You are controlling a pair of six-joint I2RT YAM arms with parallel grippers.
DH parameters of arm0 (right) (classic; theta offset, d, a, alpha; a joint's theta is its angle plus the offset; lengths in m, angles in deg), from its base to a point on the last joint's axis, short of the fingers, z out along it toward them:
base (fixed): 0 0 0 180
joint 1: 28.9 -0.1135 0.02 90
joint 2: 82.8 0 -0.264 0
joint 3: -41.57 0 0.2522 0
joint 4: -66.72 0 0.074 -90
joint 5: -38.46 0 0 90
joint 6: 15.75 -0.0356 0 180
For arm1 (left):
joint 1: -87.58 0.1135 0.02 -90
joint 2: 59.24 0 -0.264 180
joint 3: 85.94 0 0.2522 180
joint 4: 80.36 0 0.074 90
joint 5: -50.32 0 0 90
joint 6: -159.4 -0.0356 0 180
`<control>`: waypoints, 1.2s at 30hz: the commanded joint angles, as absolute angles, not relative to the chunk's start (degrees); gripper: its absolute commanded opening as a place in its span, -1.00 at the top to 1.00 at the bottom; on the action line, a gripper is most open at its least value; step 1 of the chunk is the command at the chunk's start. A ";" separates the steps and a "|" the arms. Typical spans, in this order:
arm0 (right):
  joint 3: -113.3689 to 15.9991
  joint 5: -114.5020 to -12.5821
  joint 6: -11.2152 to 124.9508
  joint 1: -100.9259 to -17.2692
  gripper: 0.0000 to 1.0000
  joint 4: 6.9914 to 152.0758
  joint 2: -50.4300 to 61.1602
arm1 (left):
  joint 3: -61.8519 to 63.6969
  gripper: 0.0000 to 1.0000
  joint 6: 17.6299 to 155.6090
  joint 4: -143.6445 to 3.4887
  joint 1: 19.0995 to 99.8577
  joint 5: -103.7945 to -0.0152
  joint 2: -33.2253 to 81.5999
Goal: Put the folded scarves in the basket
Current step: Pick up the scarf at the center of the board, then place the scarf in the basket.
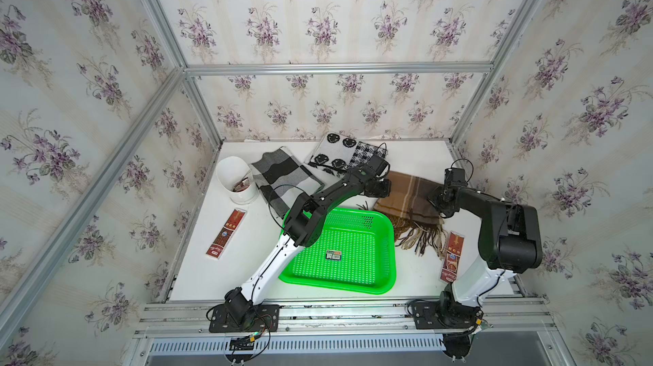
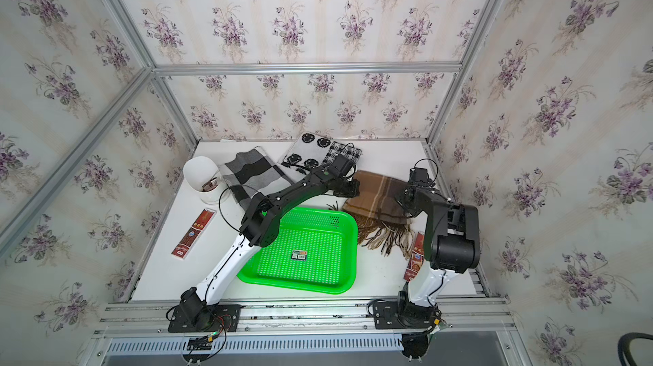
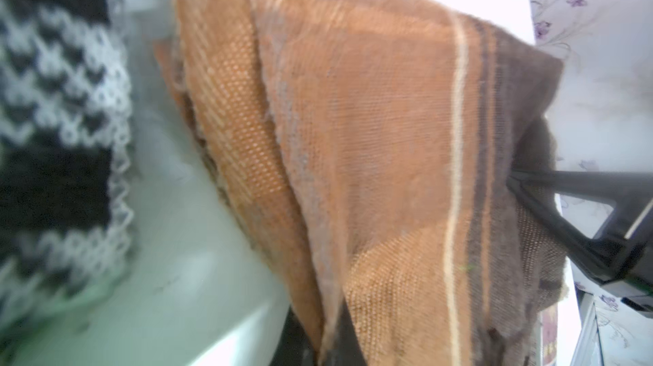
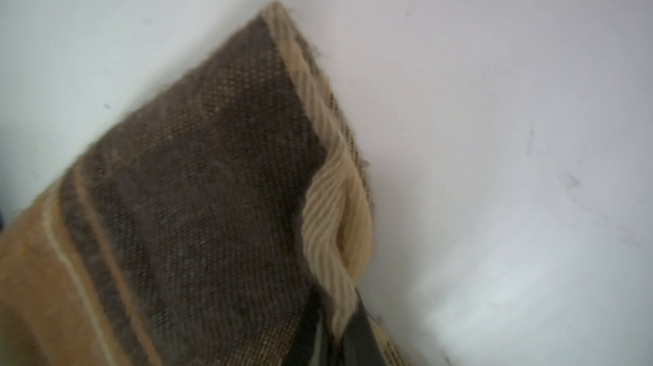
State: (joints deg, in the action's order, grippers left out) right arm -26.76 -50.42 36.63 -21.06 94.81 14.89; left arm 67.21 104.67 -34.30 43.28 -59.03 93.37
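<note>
The folded scarf [image 1: 406, 198] [image 2: 380, 194] is brown plaid with a fringe and lies on the white table at the right, behind and right of the basket. The bright green basket [image 1: 353, 240] [image 2: 318, 237] sits at the front centre, holding only its label sticker. My left gripper [image 1: 380, 189] [image 2: 348, 189] is shut on the scarf's far left corner; in the left wrist view the cloth [image 3: 371, 134] is pinched between the jaws [image 3: 332, 353]. My right gripper [image 1: 436, 201] [image 2: 406, 201] is shut on the scarf's right edge [image 4: 212, 187], cream border caught in its jaws [image 4: 335, 339].
A white cup [image 1: 236, 178] stands at the far left. A grey-and-black check cloth [image 1: 282, 177] and a black-and-white patterned cloth [image 1: 339, 154] lie at the back. Red flat boxes lie at the left [image 1: 226, 228] and right [image 1: 452, 258]. Papered walls close in three sides.
</note>
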 commanded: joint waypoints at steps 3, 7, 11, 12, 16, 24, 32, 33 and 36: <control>-27.74 -47.10 35.57 -22.33 1.00 98.18 10.13 | 67.58 1.00 101.23 -34.12 42.24 -56.11 88.72; -29.56 -46.23 35.77 -23.16 1.00 100.51 7.59 | 67.39 1.00 100.97 -34.00 42.16 -55.84 86.48; -31.29 -46.53 36.01 -23.36 1.00 102.63 5.38 | 67.99 1.00 100.61 -33.25 42.15 -55.00 84.63; -31.81 -46.69 35.98 -23.44 1.00 103.18 4.85 | 68.32 1.00 100.43 -32.68 42.18 -54.69 84.20; -35.43 -47.81 36.18 -24.12 1.00 106.41 2.71 | 70.39 1.00 100.09 -29.26 42.18 -53.46 81.81; -42.55 -52.53 35.99 -28.59 1.00 113.46 -2.42 | 68.25 1.00 98.37 -20.92 42.91 -49.07 72.40; -44.27 -54.74 29.63 -39.91 1.00 117.24 -7.58 | 50.01 1.00 96.80 -17.12 45.36 -44.24 55.51; -44.66 -54.17 28.74 -41.88 1.00 117.71 -7.97 | 47.65 1.00 96.89 -17.04 45.76 -43.80 53.24; -45.79 -52.58 25.60 -48.25 1.00 118.44 -9.03 | 40.22 1.00 97.17 -16.04 46.81 -42.04 46.28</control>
State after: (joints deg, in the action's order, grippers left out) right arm -44.81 -53.98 29.81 -44.36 116.76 -8.21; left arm 44.46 97.69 -17.52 46.04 -45.13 50.69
